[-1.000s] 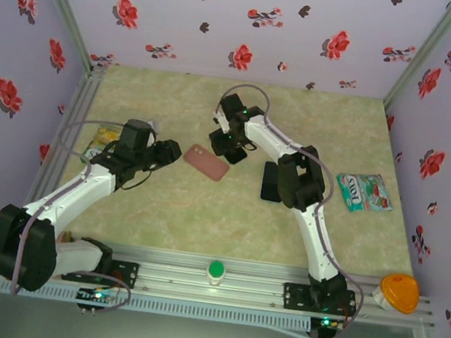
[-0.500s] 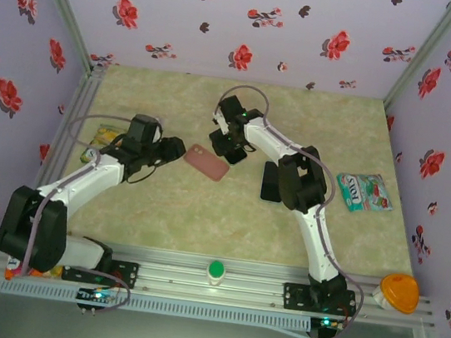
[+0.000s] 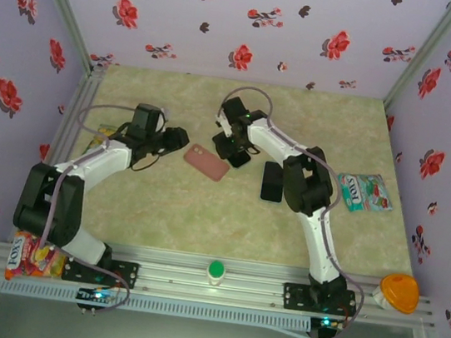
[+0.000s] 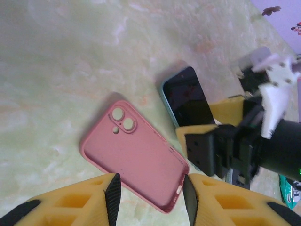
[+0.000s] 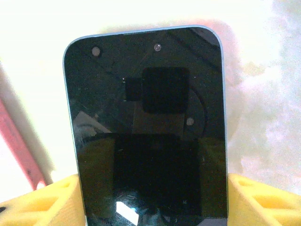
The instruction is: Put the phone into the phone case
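**Phone in right fingers, case alongside on the tabletop**

Right gripper (image 5: 150, 200): yellow fingers (image 5: 263, 197) are clamped on the long edges of the phone (image 5: 146, 127). The phone has a dark screen and a teal rim. It sits low at the tabletop (image 4: 70, 56), just beside the pink phone case (image 4: 134, 153); I cannot tell whether the two touch. The case lies flat, hollow side up, with the camera cut-outs at the end nearer the left gripper (image 4: 150, 195). The left fingers are spread and hold nothing, near the case's cut-out end.

Right wrist view: the phone (image 5: 146, 127) runs off the bottom edge, and the phone case (image 5: 23, 150) is a pink sliver cut by the left edge. Left wrist view: the phone's lower end is hidden behind the right gripper (image 4: 207, 120).
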